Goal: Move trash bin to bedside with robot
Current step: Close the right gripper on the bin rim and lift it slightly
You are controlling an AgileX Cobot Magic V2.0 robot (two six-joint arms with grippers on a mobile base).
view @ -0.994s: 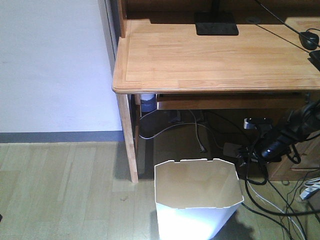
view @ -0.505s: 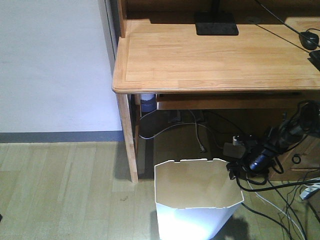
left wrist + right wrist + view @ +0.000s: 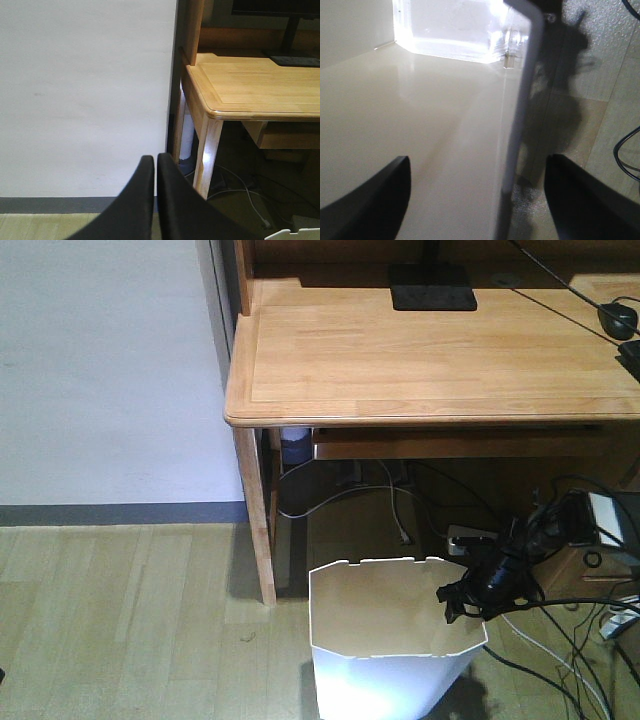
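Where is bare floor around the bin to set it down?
Left of the bin, the floor is bare up to the baseboard and the desk leg. Right of the bin it is crowded: cables lie there, and the right gripper straddles the rim.

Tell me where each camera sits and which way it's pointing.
Front view: high on the robot, looking forward and down at the desk, the trash bin and the right gripper at the bin's right rim.
Left wrist view: behind the shut left gripper, facing the white wall and the desk's corner.
Right wrist view: looking down the bin's side, one open finger on either side of it.
Shared: the front and left wrist views both show the desk's left corner.
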